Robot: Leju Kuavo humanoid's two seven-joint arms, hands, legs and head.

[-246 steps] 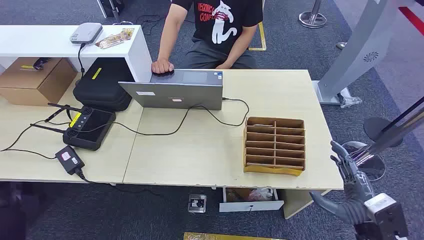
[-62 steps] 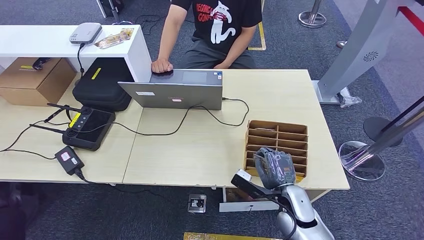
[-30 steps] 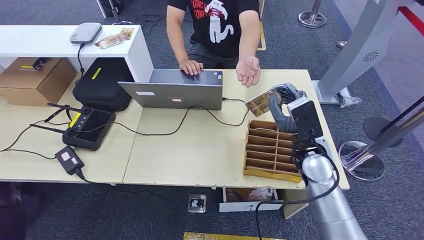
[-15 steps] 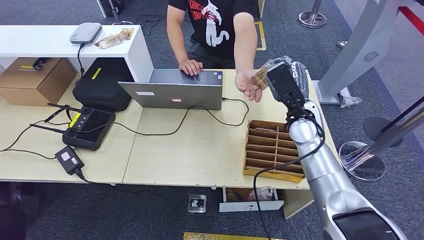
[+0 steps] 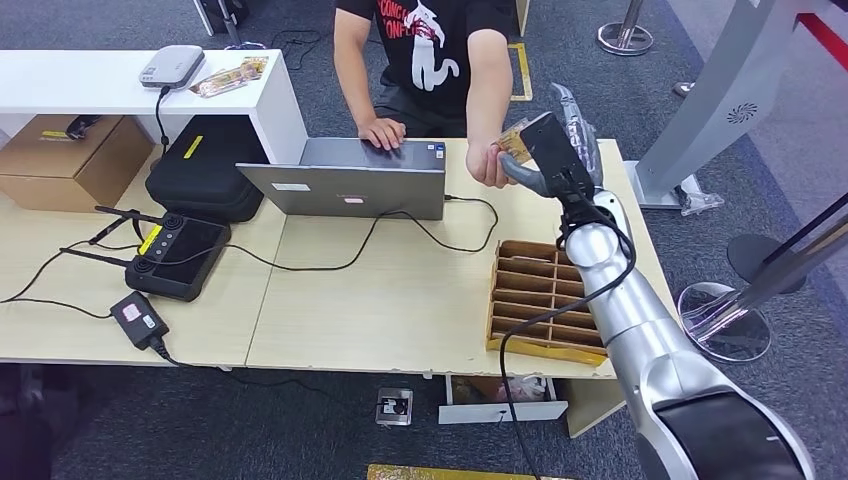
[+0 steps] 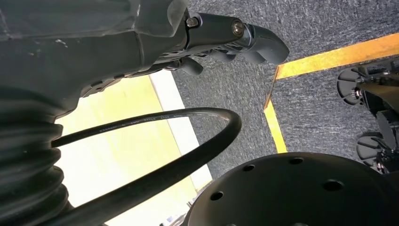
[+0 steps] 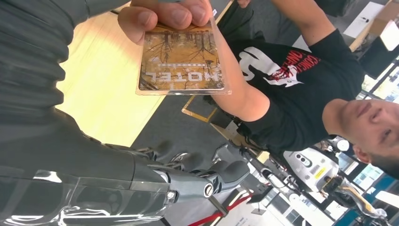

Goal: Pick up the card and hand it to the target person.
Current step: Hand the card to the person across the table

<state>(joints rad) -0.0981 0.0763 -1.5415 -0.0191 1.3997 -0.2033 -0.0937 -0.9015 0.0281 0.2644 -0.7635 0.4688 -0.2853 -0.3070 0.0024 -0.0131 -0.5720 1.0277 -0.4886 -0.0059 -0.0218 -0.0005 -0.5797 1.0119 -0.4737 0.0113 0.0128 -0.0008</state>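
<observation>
My right hand (image 5: 560,135) has its fingers apart — the person's hand (image 5: 487,160) grips the card (image 7: 181,61) — so I withdraw slowly, clear.

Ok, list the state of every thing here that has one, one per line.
card: pinched in the person's hand, clear of the robot's fingers
right hand: raised beside the card, fingers apart, holding nothing
left hand: hanging over the carpet, holding nothing
laptop: open
cardboard organizer: slots look empty

A long light wood desk (image 5: 400,300) stands on a dark grey carpet (image 5: 780,180) (with a white shelf (image 5: 90,85) beside it).
</observation>
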